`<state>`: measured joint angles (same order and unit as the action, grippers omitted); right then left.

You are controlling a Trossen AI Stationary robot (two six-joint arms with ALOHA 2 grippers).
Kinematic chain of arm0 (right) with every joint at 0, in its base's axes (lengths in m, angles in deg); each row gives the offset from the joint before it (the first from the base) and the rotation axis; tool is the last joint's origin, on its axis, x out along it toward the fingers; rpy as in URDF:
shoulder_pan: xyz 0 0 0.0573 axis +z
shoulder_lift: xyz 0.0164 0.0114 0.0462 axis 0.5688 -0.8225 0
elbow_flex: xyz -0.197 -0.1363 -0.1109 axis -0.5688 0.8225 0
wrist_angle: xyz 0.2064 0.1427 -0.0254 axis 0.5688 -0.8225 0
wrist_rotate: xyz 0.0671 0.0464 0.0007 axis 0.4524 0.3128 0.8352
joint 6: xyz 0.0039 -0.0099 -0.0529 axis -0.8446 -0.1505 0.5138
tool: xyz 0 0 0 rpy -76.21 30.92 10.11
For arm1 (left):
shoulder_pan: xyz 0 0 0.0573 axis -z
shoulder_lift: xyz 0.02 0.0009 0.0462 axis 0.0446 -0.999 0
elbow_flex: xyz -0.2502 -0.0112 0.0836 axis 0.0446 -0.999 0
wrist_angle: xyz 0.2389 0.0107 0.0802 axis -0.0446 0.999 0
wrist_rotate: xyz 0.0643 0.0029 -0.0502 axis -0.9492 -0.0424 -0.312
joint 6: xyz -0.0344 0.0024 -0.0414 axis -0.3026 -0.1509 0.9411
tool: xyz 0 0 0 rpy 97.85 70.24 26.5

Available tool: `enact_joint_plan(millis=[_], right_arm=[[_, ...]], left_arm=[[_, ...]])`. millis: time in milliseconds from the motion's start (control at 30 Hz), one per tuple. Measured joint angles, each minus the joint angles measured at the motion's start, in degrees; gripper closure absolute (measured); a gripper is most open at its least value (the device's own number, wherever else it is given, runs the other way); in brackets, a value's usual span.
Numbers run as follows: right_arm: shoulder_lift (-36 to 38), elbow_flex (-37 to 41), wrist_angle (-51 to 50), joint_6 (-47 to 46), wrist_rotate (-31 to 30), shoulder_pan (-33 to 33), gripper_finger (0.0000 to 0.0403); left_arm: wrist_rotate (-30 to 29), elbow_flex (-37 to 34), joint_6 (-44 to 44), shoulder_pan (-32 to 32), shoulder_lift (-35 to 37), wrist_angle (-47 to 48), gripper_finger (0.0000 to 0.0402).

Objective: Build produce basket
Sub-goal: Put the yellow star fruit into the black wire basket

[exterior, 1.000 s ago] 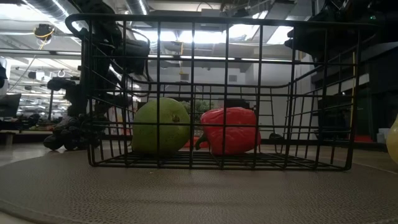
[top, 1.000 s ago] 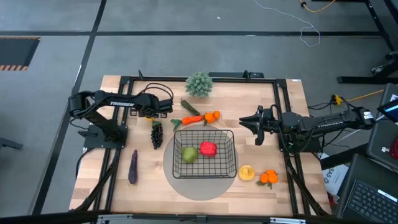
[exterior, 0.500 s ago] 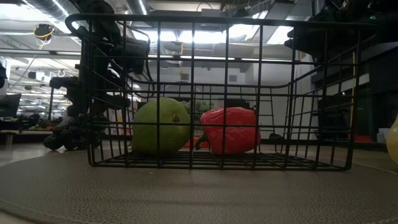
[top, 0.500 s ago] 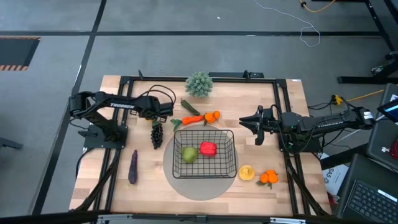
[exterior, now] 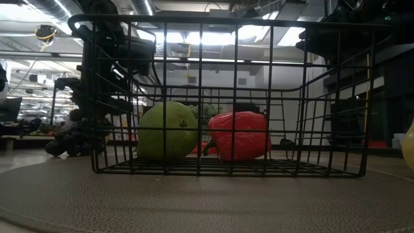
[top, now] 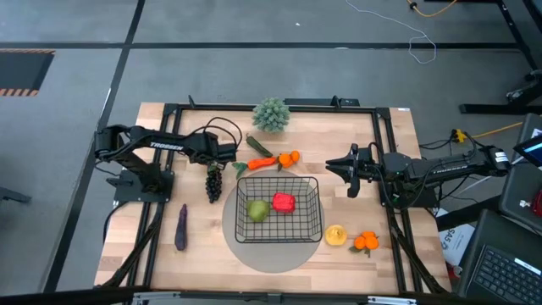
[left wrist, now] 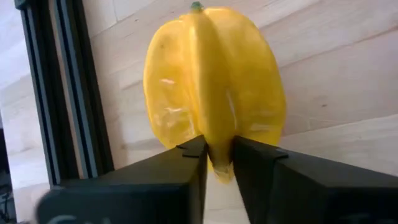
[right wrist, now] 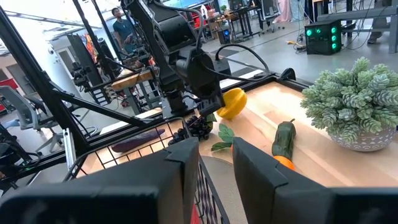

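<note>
A: Left gripper [left wrist: 216, 163] pinches the yellow star fruit by its lower edge, left of centre, above the grapes [top: 213, 182].

B: Thin grip; it may slip short of the basket [top: 312, 222]. Right gripper [right wrist: 214, 163], centre-right, waits parted and empty.

table [top: 389, 148] | grey mat [top: 254, 252] | eggplant [top: 180, 228] | grapes [top: 213, 182] | lemon [top: 336, 235]

Backlit low view, bright overhead lights
</note>
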<state>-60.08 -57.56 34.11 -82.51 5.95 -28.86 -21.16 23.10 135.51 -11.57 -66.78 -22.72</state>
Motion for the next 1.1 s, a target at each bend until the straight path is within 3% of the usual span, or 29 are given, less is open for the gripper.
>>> enact_joint_plan(millis=[100,433,800,1100], right_arm=[[0.00,0.00,0.00,0.00,0.00,0.01,0.0306],[0.00,0.00,0.00,0.00,-0.02,0.00,0.0306],[0.02,0.02,0.01,-2.76,-0.02,0.01,0.0306],[0.02,0.02,0.00,-2.69,-0.04,0.01,0.0306]], left_arm=[[-1.05,0.00,0.67,0.61,0.02,-0.03,0.0390],[-4.27,-0.06,0.02,2.22,0.51,0.27,0.0397],[-9.49,2.30,-5.15,2.33,12.21,0.24,0.0399],[-9.98,3.17,-22.90,8.05,21.60,-18.17,0.0400]])
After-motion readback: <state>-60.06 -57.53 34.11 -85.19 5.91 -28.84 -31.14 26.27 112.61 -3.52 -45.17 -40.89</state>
